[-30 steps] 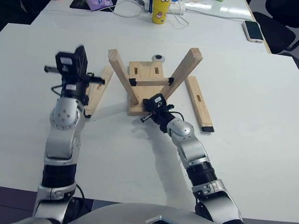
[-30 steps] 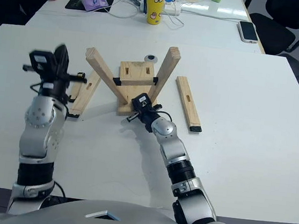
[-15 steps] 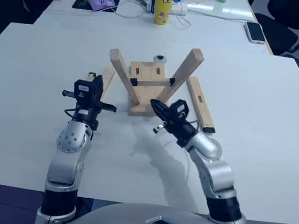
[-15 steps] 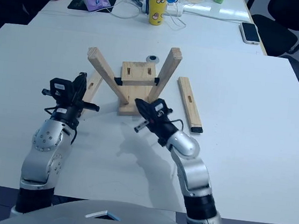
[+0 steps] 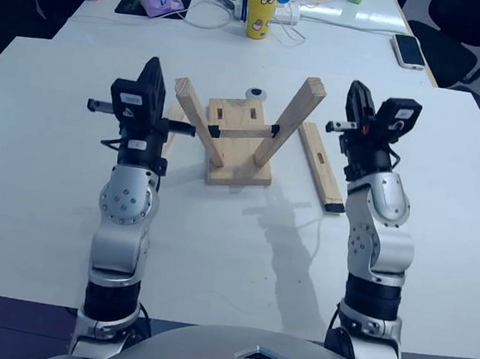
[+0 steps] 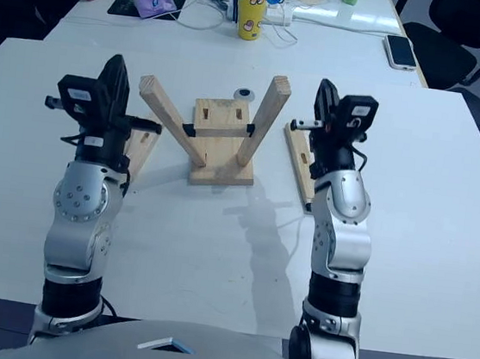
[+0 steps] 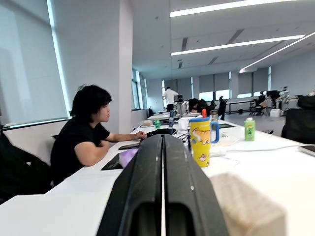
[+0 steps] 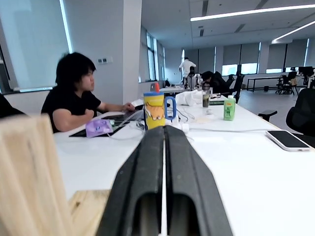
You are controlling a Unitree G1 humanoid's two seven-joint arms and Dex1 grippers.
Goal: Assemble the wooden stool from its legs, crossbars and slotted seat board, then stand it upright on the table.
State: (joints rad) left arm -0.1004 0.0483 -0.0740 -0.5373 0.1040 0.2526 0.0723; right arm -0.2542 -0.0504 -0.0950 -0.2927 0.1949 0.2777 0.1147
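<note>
Holds left tool (image 5: 153,73) clenched, empty, above one loose leg (image 6: 143,143). Leaves half-built stool (image 5: 240,145) inverted mid-desk (image 5: 50,175); could tip if bumped on its splayed legs. Holds right tool (image 5: 356,96) clenched, empty, above other loose leg (image 5: 320,158); could skid it aside.

Both head views look forward and down from above onto the white tabletop (image 5: 39,191), sharing nearly the whole scene with a small sideways offset, while each wrist view looks level along its own closed jaws, both facing the same yellow cup (image 8: 154,110) beyond.
</note>
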